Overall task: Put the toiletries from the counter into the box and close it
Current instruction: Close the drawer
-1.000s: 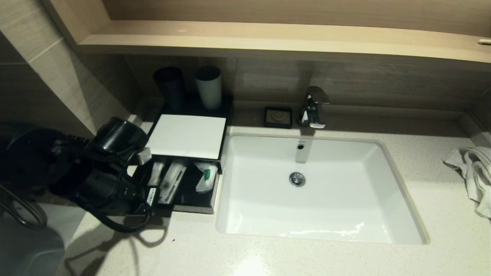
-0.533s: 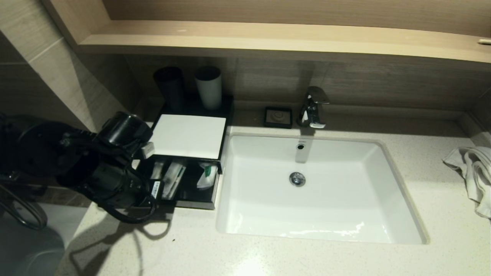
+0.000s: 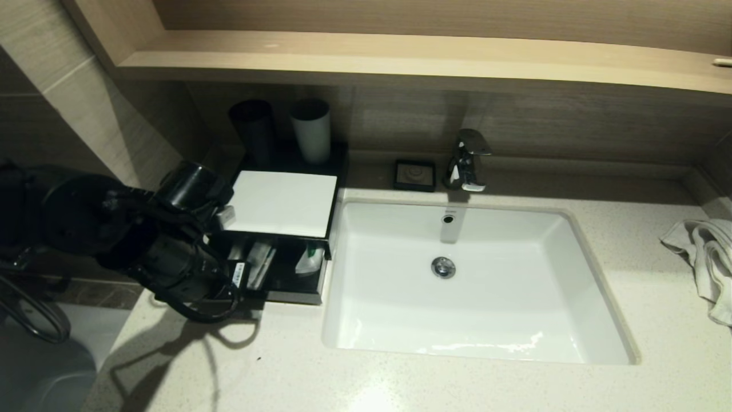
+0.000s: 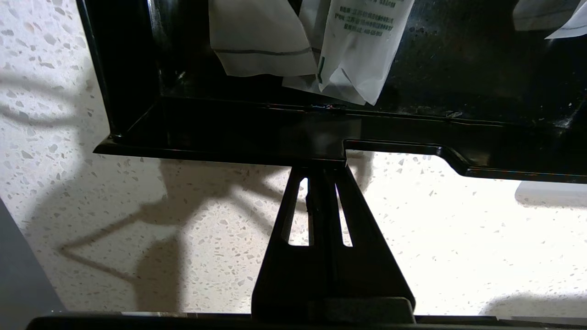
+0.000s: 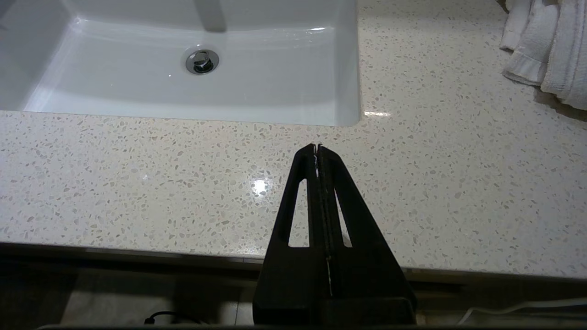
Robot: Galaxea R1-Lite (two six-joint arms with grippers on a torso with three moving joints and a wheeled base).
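Speckled pale counter (image 3: 400, 383), white basin (image 3: 474, 286), wooden shelf (image 3: 400, 57)

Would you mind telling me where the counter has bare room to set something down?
Bare counter runs in front of the basin, and between the basin and the towel. It is crowded at the box, where the left pincer, shut, meets the drawer front. The right pincer is shut above the front strip.

The left arm's black bulk hides the left gripper (image 3: 251, 300) and the near-left corner of the box (image 3: 278, 203), whose white top covers the far ends of the toiletries (image 3: 260, 262); the towel (image 3: 706, 257) runs off frame.
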